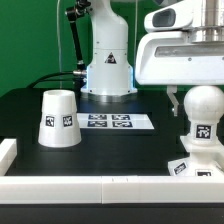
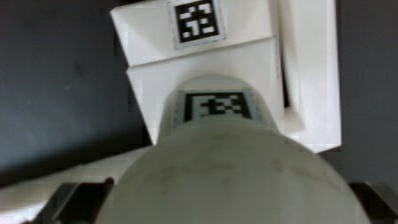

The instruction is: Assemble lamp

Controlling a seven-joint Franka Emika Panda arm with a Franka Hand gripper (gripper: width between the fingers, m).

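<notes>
The ball-headed bulb [image 1: 203, 118] stands upright on the stepped square base [image 1: 188, 166] at the exterior view's right. My gripper [image 1: 202, 100] hangs over the bulb with a finger on either side of the ball head. The left finger [image 1: 176, 100] meets the ball head, so the gripper looks closed on the bulb. In the wrist view the bulb [image 2: 222, 150] fills the picture between my fingertips [image 2: 71, 203], with the base [image 2: 267, 60] beyond it and my gripper [image 2: 222, 205] around it. The cone shade [image 1: 58, 119] stands alone at the exterior view's left.
The marker board [image 1: 108, 122] lies flat in the middle of the black table. The white robot pedestal [image 1: 107, 65] stands behind it. A low white wall [image 1: 90, 186] runs along the front edge, with a piece at the left [image 1: 7, 152].
</notes>
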